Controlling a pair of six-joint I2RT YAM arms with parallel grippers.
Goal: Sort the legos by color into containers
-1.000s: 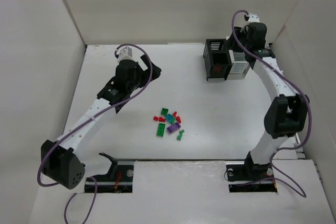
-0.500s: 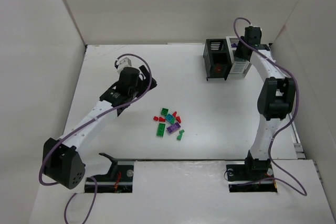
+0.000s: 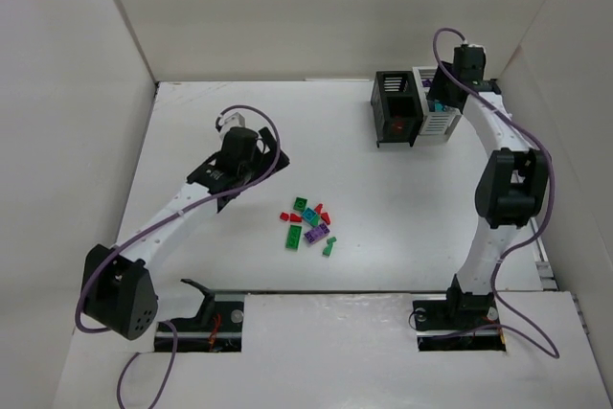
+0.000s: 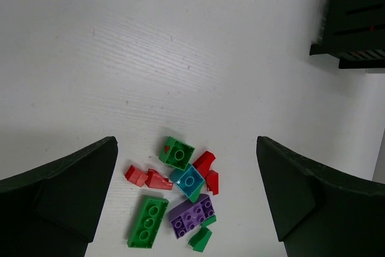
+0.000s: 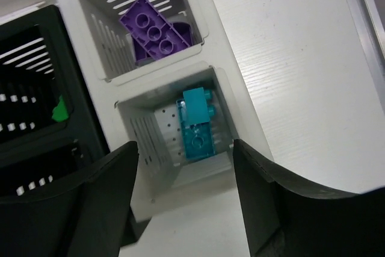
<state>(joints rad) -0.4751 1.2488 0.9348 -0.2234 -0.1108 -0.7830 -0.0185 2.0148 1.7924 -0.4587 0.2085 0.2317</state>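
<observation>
The legos (image 3: 308, 222) lie in a loose pile mid-table: green (image 4: 178, 153), teal (image 4: 190, 181), purple (image 4: 192, 215), a long green one (image 4: 148, 221) and red bits (image 4: 137, 175). My left gripper (image 3: 251, 174) hangs open above and left of the pile, which shows between its fingers (image 4: 66, 191). The containers stand at the back right, black (image 3: 396, 107) joined to white (image 3: 436, 122). My right gripper (image 5: 183, 148) is open over the white bins (image 5: 222, 88). Teal bricks (image 5: 197, 126) lie in the near bin and purple bricks (image 5: 153, 31) in the far one.
The black bins (image 5: 36, 88) hold a small green piece (image 5: 59, 111), and a red spot (image 3: 397, 126) shows in the front one. White walls enclose the table on three sides. A metal rail (image 5: 367, 22) runs along the right edge.
My right gripper has moved over the white bins and opened its jaws; a teal brick now lies in the bin below. The left arm has shifted slightly toward the pile, still open.
</observation>
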